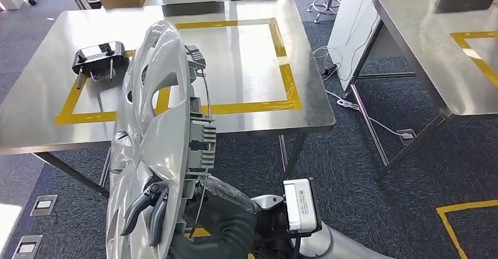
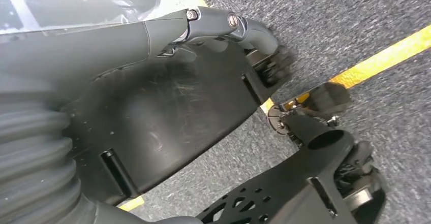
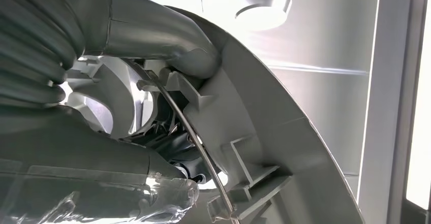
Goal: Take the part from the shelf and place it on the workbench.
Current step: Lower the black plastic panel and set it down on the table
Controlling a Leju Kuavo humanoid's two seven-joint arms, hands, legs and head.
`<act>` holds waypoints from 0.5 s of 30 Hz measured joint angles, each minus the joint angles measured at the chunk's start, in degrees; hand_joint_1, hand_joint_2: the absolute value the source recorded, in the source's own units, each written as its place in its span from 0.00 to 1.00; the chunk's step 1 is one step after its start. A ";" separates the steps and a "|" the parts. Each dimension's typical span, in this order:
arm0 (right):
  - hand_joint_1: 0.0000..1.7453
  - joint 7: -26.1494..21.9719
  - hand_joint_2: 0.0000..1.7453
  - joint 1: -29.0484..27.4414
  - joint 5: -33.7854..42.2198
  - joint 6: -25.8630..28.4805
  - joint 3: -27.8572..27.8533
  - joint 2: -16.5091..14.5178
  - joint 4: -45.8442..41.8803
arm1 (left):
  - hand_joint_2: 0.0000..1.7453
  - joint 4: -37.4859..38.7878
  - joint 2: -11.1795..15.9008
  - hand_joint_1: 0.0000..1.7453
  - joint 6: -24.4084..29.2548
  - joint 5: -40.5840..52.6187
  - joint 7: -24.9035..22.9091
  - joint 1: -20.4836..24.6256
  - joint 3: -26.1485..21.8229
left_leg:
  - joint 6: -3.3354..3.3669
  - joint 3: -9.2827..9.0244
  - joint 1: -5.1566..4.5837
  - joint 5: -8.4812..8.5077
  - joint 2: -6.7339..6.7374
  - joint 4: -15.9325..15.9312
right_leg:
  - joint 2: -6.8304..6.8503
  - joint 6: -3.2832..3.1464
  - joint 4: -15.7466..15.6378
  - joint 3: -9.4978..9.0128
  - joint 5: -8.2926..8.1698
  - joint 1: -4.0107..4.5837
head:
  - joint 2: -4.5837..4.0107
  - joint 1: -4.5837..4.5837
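A silver wheel cover (image 1: 147, 147) is gripped on edge, nearly upright, by the right hand (image 1: 154, 207) before the steel workbench (image 1: 246, 53), its clip-lined back facing right; the left hand is open and empty.

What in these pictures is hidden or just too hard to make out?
- Head view: the silver wheel cover, held by the right hand, hides part of the workbench and its yellow tape; its lower rim is cut off by the edge.
- Head view: the small black part is too small to identify.
- Left wrist view: dark robot body parts over carpet; the left hand seems to hold nothing.
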State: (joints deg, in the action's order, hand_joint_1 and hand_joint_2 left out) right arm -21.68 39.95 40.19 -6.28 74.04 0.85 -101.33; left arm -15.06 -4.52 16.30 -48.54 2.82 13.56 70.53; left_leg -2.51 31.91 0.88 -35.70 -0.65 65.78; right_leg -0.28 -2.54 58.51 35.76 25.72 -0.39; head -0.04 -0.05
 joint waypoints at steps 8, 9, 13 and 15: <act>1.00 0.04 1.00 -0.25 -0.01 0.02 0.13 0.05 0.12 | 1.00 0.00 0.04 0.00 0.12 -0.09 0.28 0.04 -0.06 | 1.12 2.25 -0.45 9.70 0.06 -4.65 | -0.27 0.74 0.31 -4.31 3.65 0.27 | 0.00 -0.78; 1.00 0.03 1.00 -0.25 -0.01 0.02 0.11 0.07 0.13 | 1.00 0.00 0.04 0.00 0.13 -0.09 0.28 0.02 -0.06 | 1.52 1.90 -0.63 9.11 0.07 -5.15 | -0.20 1.03 0.30 -4.13 3.73 0.29 | 0.00 -0.81; 1.00 0.02 1.00 -0.15 0.00 -0.01 0.00 0.04 0.04 | 1.00 -0.05 -0.07 0.00 0.16 -0.08 0.28 0.10 -0.05 | 2.82 0.84 -0.08 7.72 0.00 -7.15 | 0.18 2.23 2.42 -2.75 5.07 0.43 | 0.00 -0.44; 1.00 0.01 1.00 -0.06 0.00 -0.03 0.01 0.05 0.00 | 1.00 -0.07 -0.08 0.00 0.14 -0.09 0.27 0.04 -0.05 | 3.26 0.25 0.09 7.31 0.02 -7.39 | 0.17 2.82 8.91 1.08 7.29 0.22 | 0.00 0.20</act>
State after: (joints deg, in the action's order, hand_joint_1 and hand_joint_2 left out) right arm -21.67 39.89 40.19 -6.31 74.05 0.91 -101.33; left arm -15.13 -4.61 16.45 -48.63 3.09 13.61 70.48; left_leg 0.74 32.16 0.97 -28.39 -0.63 58.40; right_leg -0.12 0.28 67.42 36.84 33.01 -0.17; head -0.04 0.15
